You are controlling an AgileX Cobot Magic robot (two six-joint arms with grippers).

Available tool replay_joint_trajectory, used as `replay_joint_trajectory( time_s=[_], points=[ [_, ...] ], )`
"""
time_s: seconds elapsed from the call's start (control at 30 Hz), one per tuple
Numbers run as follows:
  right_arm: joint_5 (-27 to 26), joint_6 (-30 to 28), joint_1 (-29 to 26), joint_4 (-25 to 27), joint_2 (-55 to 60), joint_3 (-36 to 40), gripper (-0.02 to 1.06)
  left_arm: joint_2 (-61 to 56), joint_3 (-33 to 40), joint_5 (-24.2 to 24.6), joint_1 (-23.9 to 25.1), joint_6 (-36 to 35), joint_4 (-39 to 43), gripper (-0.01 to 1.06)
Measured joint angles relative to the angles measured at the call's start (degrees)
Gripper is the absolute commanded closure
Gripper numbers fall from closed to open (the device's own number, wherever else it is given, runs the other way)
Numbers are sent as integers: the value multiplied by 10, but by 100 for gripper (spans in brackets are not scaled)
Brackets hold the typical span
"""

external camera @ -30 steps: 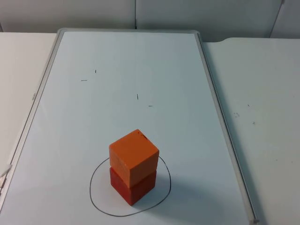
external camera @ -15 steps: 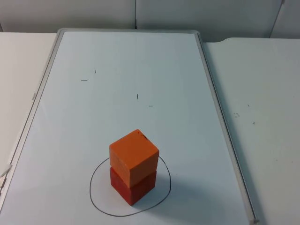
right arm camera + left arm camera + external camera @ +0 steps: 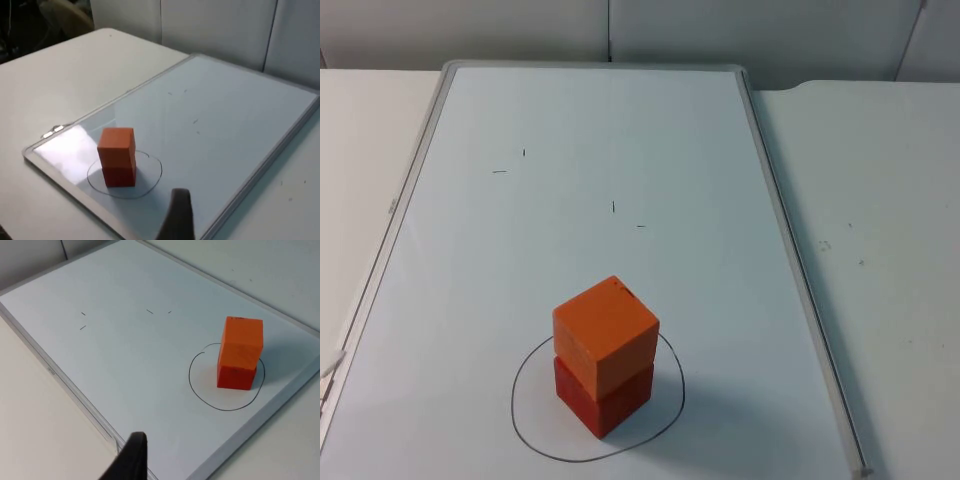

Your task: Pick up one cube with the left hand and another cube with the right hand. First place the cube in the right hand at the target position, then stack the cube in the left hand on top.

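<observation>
The orange cube [image 3: 606,335] sits on the red cube [image 3: 603,398], inside the drawn circle [image 3: 525,437] on the whiteboard [image 3: 580,150].

A large white rectangular whiteboard with a thin grey metal frame [image 3: 775,200] lies flat on the white table top [image 3: 880,250], its far edge near the grey partition wall [image 3: 720,30]. A few short black pen marks [image 3: 613,207] dot its middle.

A lab-like test space: a bare white desk [image 3: 880,250], a whiteboard [image 3: 600,130] laid flat, grey partition wall [image 3: 720,30] at 12 o'clock.
</observation>
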Motion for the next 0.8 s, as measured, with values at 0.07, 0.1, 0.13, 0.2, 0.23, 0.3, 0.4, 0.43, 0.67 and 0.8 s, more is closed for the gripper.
replay_joint_trajectory(
  time_s=[0.07, 0.1, 0.13, 0.2, 0.23, 0.3, 0.4, 0.43, 0.67, 0.8],
  points=[
    [7, -4, 0, 4, 0, 7, 34, 0, 0, 0, 0, 0, 0, 0],
    [8, -5, 0, 5, 0, 8, 34, 0, 0, 0, 0, 0, -1, 0],
    [9, -5, 0, 5, 0, 8, 34, 0, 0, 0, 0, 4, -3, 0],
    [12, -6, 0, 5, 0, 8, 34, 0, 0, 0, 0, 8, -4, 0],
    [13, -6, 0, 5, 0, 8, 34, 0, 0, 0, 0, 11, -7, 0],
    [21, -6, 0, 5, 0, 8, 34, 0, 0, -1, 0, 20, -7, 0],
    [26, -6, 0, 5, 0, 8, 34, 0, 0, -2, 0, 34, -7, 0],
    [30, -6, 0, 5, 0, 8, 34, 0, 0, -2, 0, 33, -4, 0],
    [71, -4, 0, 5, 0, 8, 34, 0, 0, -2, 0, 12, -1, 0],
    [76, 8, 0, 7, 0, 18, 34, 0, 0, -2, 0, -3, -3, 0]
  ],
)
